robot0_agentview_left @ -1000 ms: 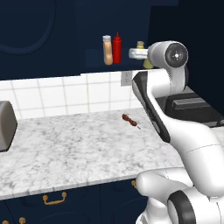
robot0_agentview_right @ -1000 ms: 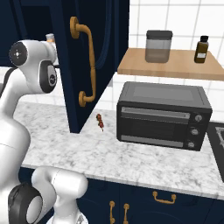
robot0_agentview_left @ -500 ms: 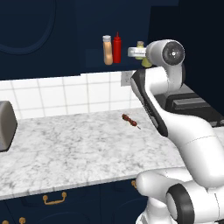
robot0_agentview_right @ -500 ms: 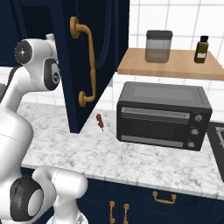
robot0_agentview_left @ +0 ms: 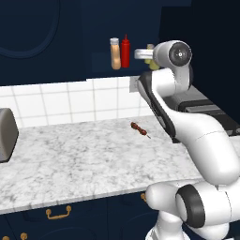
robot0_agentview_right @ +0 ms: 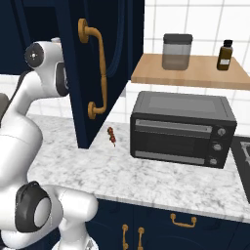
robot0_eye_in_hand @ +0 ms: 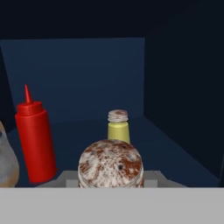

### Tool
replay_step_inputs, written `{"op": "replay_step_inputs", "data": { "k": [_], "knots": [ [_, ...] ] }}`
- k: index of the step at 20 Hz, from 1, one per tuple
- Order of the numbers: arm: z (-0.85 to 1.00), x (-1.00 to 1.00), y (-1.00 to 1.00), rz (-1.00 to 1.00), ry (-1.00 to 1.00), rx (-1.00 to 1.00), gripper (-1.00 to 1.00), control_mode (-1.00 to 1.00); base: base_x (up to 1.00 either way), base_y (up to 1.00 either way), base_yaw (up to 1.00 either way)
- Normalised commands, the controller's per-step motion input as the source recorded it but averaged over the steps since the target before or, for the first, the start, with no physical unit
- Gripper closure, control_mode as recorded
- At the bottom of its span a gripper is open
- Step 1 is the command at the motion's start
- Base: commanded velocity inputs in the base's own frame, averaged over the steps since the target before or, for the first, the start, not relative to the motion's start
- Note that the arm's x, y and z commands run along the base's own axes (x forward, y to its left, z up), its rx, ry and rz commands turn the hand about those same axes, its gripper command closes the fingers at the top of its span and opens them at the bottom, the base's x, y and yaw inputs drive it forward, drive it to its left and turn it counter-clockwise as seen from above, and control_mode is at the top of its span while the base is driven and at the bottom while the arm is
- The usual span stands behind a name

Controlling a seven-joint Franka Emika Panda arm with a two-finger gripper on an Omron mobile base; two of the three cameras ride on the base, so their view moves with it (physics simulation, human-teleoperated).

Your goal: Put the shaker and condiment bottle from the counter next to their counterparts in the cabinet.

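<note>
Marble, white-grey and veined, makes the counter (robot0_agentview_left: pixel 84 154) in the left base view, with a small red-brown skewer (robot0_agentview_left: pixel 140 129) lying on it near the tiled wall. Above, in the dark navy cabinet (robot0_agentview_left: pixel 98 42), the tall orange-tan condiment bottle (robot0_agentview_left: pixel 115 54) stands upright just left of the slim red squeeze bottle (robot0_agentview_left: pixel 125 50), the two nearly touching. The arm's wrist reaches into the nook to their right, and a bit of olive-yellow shows at its tip. Much of the counter is open.

From the right base view, the open cabinet door (robot0_agentview_right: pixel 97 68) with its curved brass handle (robot0_agentview_right: pixel 95 73) hides the nook. A boxy black toaster oven (robot0_agentview_right: pixel 183 129) sits on the counter right of the skewer, under a wooden shelf (robot0_agentview_right: pixel 195 73) bearing a grey canister (robot0_agentview_right: pixel 177 51) and a small brown bottle (robot0_agentview_right: pixel 225 55).

Along the hand, the shaker (robot0_eye_in_hand: pixel 110 164) sits at the bottom between the fingers, its round grey cap speckled rusty; the gripper (robot0_eye_in_hand: pixel 110 181) is closed tight on it. Beyond stands the bright yellow shaker (robot0_eye_in_hand: pixel 118 127), apart from it, with the red squeeze bottle on the left. The smooth navy shelf floor lies open to the right, up to the side wall.
</note>
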Motion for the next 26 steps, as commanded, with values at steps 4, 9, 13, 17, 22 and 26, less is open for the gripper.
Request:
{"op": "replay_step_inputs", "data": {
  "k": [4, 9, 13, 17, 22, 26],
  "knots": [
    [-0.08, 0.23, 0.0, 0.0, 0.0, 0.0, 1.0, -1.0, 0.0, 0.0, 0.0],
    [-0.05, 0.26, 0.0, 0.0, 0.0, 0.0, 1.0, -1.0, 0.0, 0.0, 0.0],
    [-0.02, 0.24, 0.0, 0.0, 0.0, 0.0, 1.0, -1.0, 0.0, 0.0, 0.0],
    [-0.02, 0.17, 0.0, 0.0, 0.0, 0.0, 1.0, -1.0, 0.0, 0.0, 0.0],
    [-0.05, 0.14, 0.0, 0.0, 0.0, 0.0, 1.0, -1.0, 0.0, 0.0, 0.0],
    [-0.04, 0.14, 0.0, 0.0, 0.0, 0.0, 1.0, -1.0, 0.0, 0.0, 0.0]
  ]
}}
